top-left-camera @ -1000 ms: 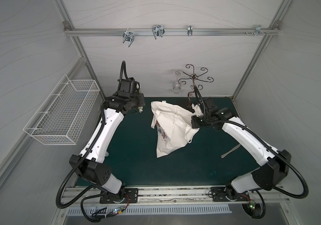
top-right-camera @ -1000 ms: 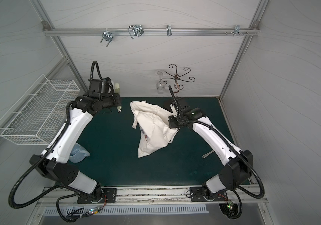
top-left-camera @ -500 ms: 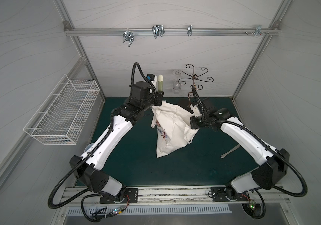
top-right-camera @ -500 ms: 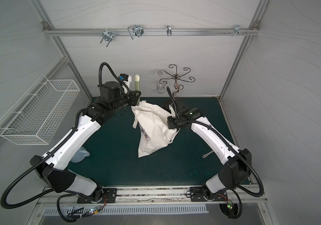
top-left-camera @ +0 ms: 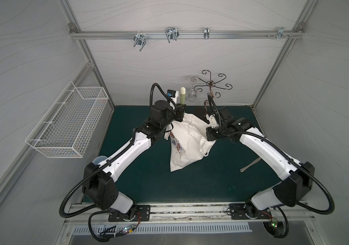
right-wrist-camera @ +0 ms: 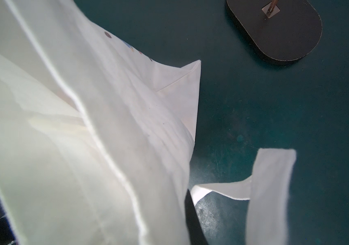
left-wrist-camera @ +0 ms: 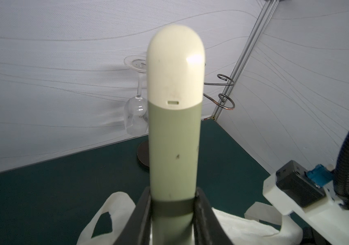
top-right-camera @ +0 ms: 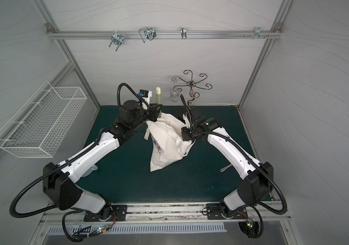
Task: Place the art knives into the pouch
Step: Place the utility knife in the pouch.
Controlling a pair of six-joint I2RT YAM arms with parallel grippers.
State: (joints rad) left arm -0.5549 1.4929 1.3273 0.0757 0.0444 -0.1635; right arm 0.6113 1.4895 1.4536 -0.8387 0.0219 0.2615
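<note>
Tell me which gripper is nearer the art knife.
Left. The left gripper holds the art knife upright by its lower end; the right gripper is apart, across the pouch, shut on its rim.

Bare worktop (top-left-camera: pixel 190 186) from 5 to 7 o'clock gives a wide way in toward the pouch (top-left-camera: pixel 188 144) at centre. At 12 o'clock the wire stand (top-left-camera: pixel 211 84) and its hanging wine glass (top-left-camera: pixel 191 95) crowd the back edge (just behind the pouch); a metal utensil (top-left-camera: pixel 251 166) lies at 4, and a wire basket (top-left-camera: pixel 67 123) juts out at 9.
</note>
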